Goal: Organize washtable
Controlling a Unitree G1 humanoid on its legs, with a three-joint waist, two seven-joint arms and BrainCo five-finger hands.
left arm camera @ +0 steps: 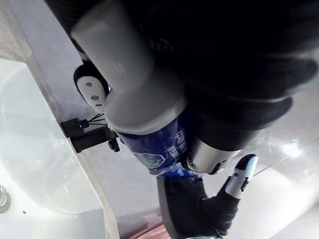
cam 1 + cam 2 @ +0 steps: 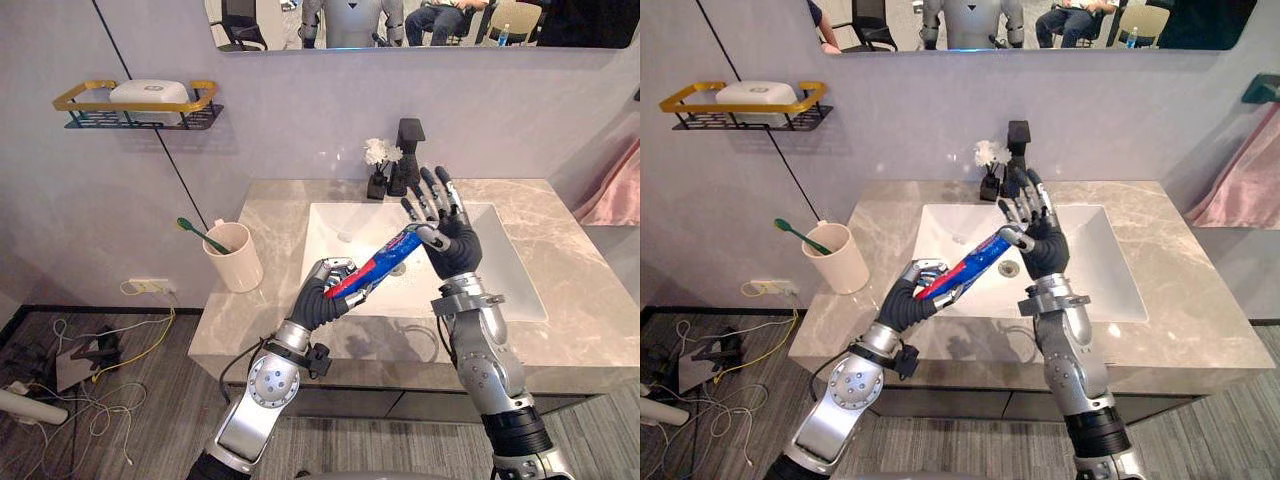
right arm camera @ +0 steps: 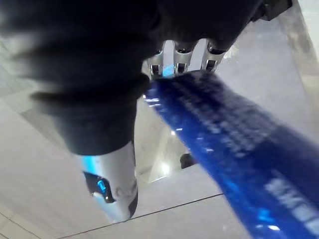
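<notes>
- My left hand [image 2: 330, 290] is clenched round the near end of the toothpaste tube [image 2: 385, 262], held in the air over the sink [image 2: 500, 275]
- My right hand [image 2: 452, 235] is released, fingers straight up, thumb touching the tube's far tip
- Step, I judge: handing the tube across; next, close my right hand on its far end and open my left

The toothpaste tube [image 2: 375, 268] above the white basin [image 2: 500, 285] was blue and red, the countertop [image 2: 560, 250] around the basin veined beige-grey marble, the faucet [image 2: 408, 150] behind it black, and the cup [image 2: 235, 265] left of it cream, with a green toothbrush [image 2: 200, 235].
</notes>
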